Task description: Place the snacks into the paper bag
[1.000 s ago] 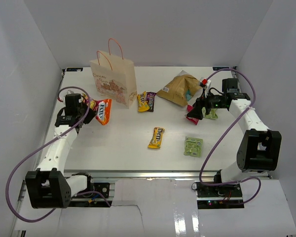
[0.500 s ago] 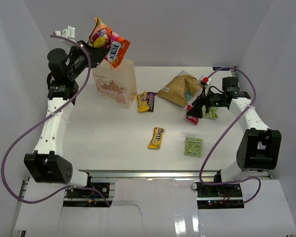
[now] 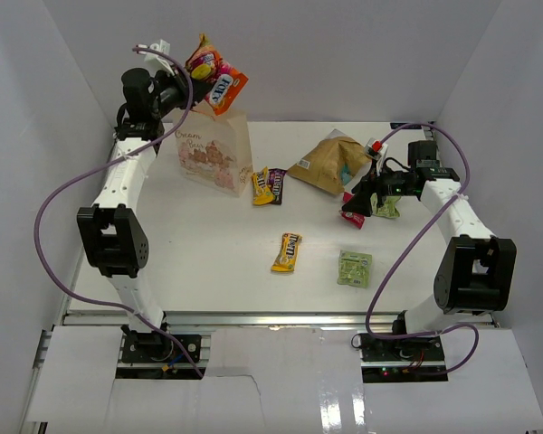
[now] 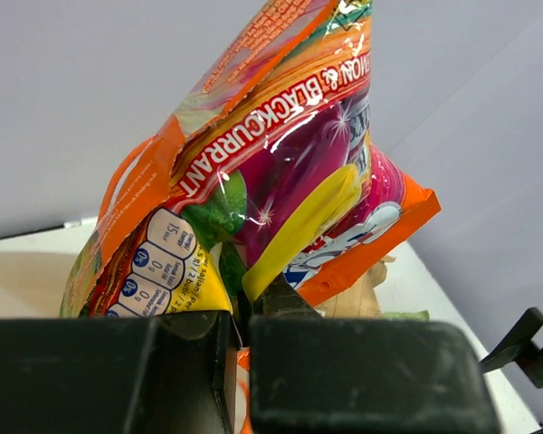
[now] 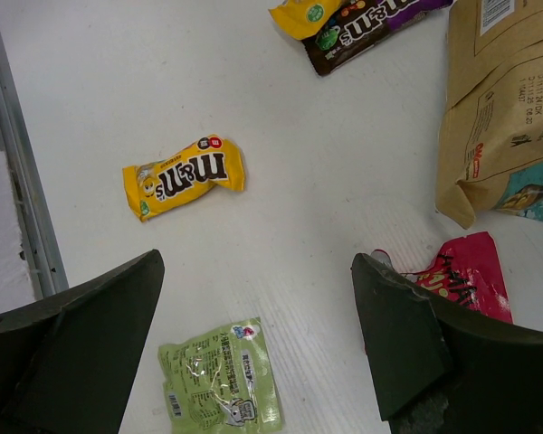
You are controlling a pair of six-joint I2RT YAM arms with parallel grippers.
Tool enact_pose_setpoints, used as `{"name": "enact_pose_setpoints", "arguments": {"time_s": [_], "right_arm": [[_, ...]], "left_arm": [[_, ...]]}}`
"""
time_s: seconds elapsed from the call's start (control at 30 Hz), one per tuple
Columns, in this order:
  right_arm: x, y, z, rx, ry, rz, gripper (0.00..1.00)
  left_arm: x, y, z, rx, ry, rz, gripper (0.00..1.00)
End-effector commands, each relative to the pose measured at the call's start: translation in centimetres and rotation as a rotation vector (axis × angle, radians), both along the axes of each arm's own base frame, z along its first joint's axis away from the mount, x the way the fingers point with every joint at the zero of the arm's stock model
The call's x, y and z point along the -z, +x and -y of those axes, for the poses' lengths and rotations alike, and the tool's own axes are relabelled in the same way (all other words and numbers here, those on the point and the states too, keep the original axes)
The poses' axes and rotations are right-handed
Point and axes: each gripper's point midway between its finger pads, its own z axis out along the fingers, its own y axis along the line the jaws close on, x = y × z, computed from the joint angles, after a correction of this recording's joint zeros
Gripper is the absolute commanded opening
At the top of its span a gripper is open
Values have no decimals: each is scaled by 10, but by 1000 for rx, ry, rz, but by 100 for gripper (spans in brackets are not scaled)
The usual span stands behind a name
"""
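The left gripper [image 3: 193, 89] is pinched almost closed on the lower edge of the one orange packet [image 3: 222, 86], which stands up from its fingers. The left arm is raised and stretched toward the back, so the gripper hangs just above the open top of the single paper bag [image 3: 213, 152]. The right gripper [image 5: 255, 262] gapes wide and holds nothing; its arm is bent at the elbow, pointing it down over the table [image 3: 208, 253]. One red packet [image 5: 463, 276] lies by its right finger, one light green packet [image 5: 219, 384] and one yellow packet [image 5: 183, 177] toward its left finger. Beyond it are a second yellow packet [image 3: 261, 185] touching one dark brown packet [image 3: 277, 185], and one chip bag [image 3: 326, 163].
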Motion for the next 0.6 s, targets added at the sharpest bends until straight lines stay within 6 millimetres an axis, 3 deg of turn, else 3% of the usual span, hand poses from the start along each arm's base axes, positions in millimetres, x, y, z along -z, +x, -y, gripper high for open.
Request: {"name": "enact_pose_setpoints", "arguments": {"time_s": [0.0,0.27,0.37,0.57], "right_arm": [[-12,-4,-3,-18,12,40,90],[-13,3,-4,-20,24,29,90],[-14,3,-5,-21,27,26,90],[-13,1,-5,-24,35,21,90]], "left_arm": [[-47,-26,-5,-8,56,153,0],[-16,-21,-13,-44,114,102,0],[-17,-21,-15,-60,124,112,2],[-42,-28,-16,-67,142,201,8]]}}
